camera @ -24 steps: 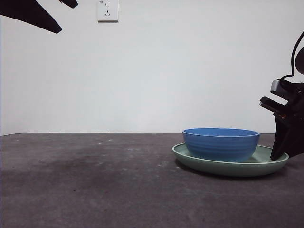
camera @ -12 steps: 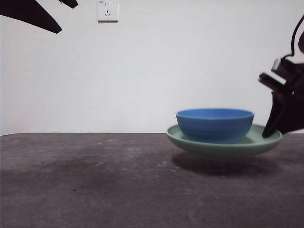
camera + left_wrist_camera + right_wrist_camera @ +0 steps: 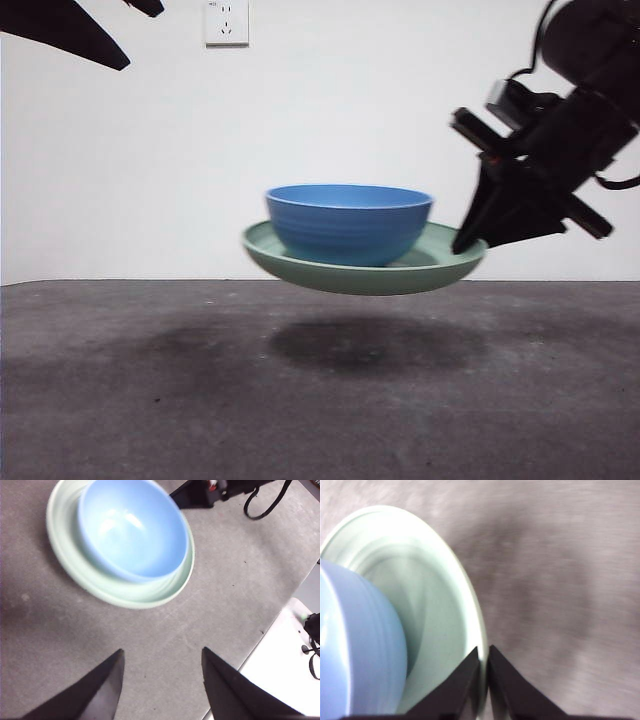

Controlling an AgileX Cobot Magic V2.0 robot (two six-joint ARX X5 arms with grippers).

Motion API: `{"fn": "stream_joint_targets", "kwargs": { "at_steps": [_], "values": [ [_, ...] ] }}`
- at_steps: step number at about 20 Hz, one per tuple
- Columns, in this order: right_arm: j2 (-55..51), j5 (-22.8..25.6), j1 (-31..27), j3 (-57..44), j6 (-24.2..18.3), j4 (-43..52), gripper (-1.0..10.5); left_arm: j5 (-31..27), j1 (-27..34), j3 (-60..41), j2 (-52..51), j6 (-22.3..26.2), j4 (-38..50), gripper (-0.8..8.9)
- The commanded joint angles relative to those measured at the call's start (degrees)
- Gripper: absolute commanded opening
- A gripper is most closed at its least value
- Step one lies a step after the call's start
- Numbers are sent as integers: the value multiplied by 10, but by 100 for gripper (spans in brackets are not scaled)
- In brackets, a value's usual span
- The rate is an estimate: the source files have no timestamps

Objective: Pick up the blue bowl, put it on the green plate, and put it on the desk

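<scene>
dark desk (image 3: 150, 400), white wall (image 3: 330, 120)

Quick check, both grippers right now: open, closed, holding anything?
Left gripper: open, holding nothing, above the desk.
Right gripper: closed on the rim of the green plate, which is in the air with the blue bowl on it.

The right pincer (image 3: 470, 243) slants down from the upper right, its jaws pinched on the rim of the green plate (image 3: 300, 262), which hangs in the air above the desk (image 3: 150, 400). The left pincer (image 3: 161, 680) waits high above the plate, jaws spread apart.
</scene>
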Motion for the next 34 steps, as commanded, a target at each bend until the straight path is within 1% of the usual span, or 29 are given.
{"fn": "stream_joint_targets", "kwargs": {
  "at_steps": [1,5,8,12,20,31,32,34],
  "values": [
    [13,25,30,9,27,20,9,3,-3,4,3,7,6,249],
    [50,33,60,9,57,65,9,3,-3,4,3,7,3,249],
    [76,34,63,9,74,90,9,3,-3,4,3,7,3,249],
    [105,34,63,9,84,110,9,3,-3,4,3,7,3,249],
    [141,35,63,9,86,110,9,3,-3,4,3,7,3,249],
    [144,34,63,9,86,105,14,3,-3,4,3,7,1,249],
    [143,34,63,9,86,105,25,3,-3,4,3,7,1,249],
    [143,31,63,9,87,105,182,3,-3,4,3,7,2,249]
  ]
}}
